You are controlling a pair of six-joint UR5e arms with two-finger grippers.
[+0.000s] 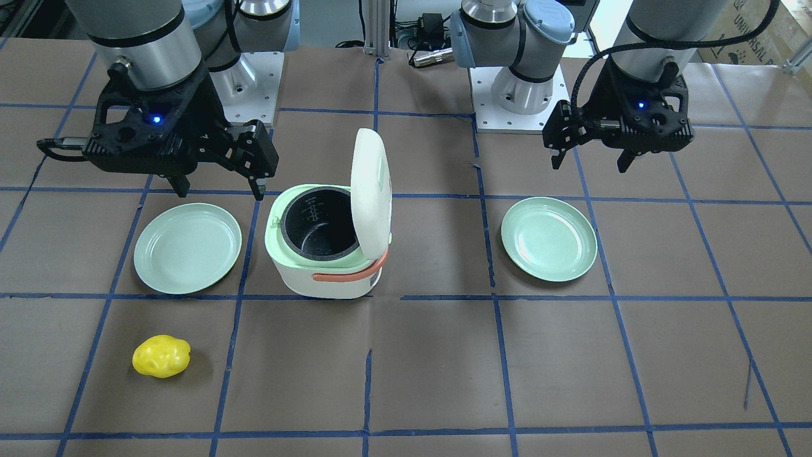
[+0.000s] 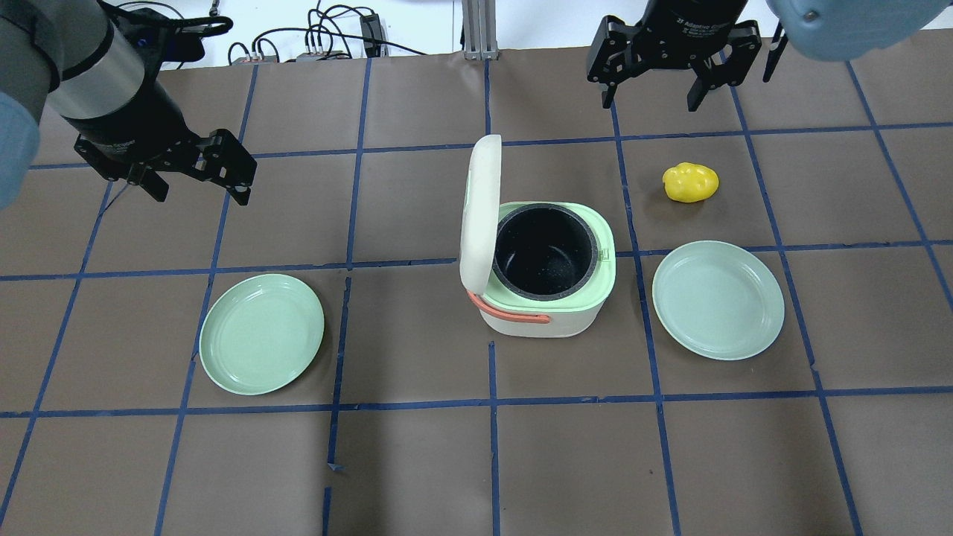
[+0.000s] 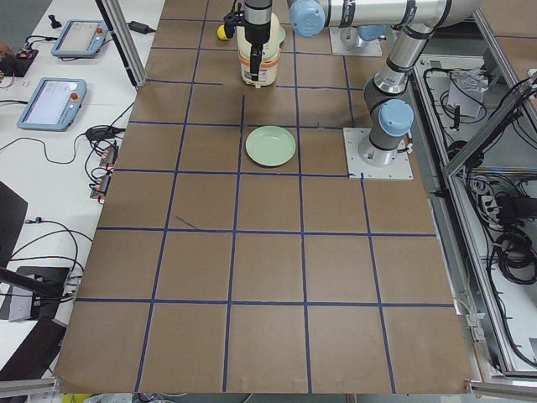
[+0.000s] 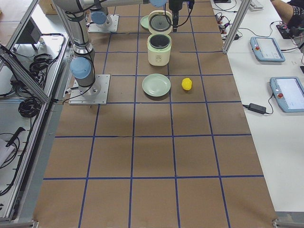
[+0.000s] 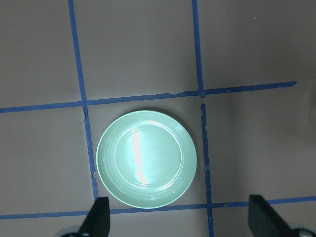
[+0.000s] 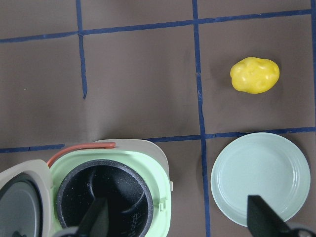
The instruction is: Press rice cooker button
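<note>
The rice cooker (image 1: 327,270) is white with a green rim, an orange handle and a black inner pot, and stands mid-table (image 2: 547,298). Its lid (image 1: 370,190) stands open and upright. A small tab (image 2: 604,254) sits on the rim's right side; I cannot make out a button. My right gripper (image 1: 219,189) hangs open and empty above the table, next to the cooker. In the right wrist view (image 6: 180,222) the cooker (image 6: 158,168) lies below it. My left gripper (image 1: 590,165) is open and empty, away from the cooker (image 2: 201,197).
A green plate (image 2: 718,299) lies right of the cooker, with a yellow potato-like object (image 2: 691,182) beyond it. A second green plate (image 2: 262,333) lies on the left, below my left gripper (image 5: 180,222). Blue tape lines grid the brown table.
</note>
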